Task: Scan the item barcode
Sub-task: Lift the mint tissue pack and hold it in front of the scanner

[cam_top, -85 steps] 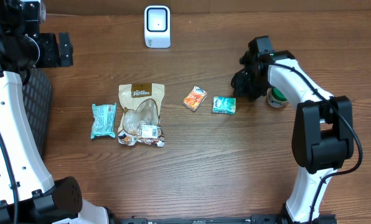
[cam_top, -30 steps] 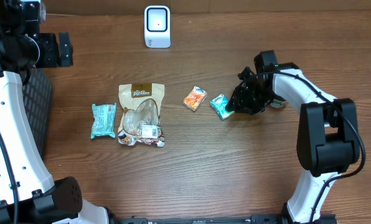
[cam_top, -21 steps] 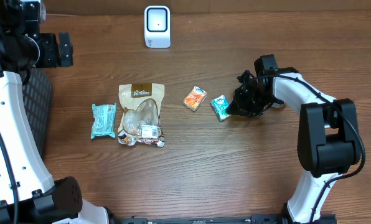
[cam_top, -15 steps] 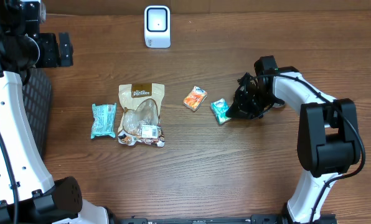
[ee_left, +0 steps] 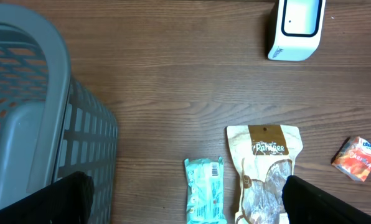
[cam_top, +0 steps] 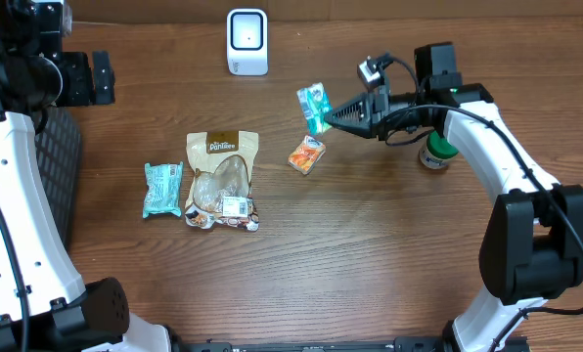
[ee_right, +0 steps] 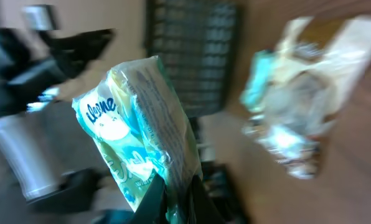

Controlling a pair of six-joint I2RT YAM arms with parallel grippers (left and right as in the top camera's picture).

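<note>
right claw (cam_top: pixel 331 115): clenched on packet (cam_top: pixel 314 105), upper centre, raised, likely to show it to scanner (cam_top: pixel 246 41)
left claw (cam_top: pixel 98 78): released, idle upper left, out of the way

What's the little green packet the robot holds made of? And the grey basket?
The green packet looks like thin, glossy plastic film: it creases and shines. The grey basket seems hard, matte plastic, moulded as a grid.

open tabletop (cam_top: pixel 272 108) between scanner (cam_top: pixel 246 41) and orange packet (cam_top: pixel 307 154), brown pouch (cam_top: pixel 222 181) lower left, basket (ee_left: pixel 89 146) far left
</note>
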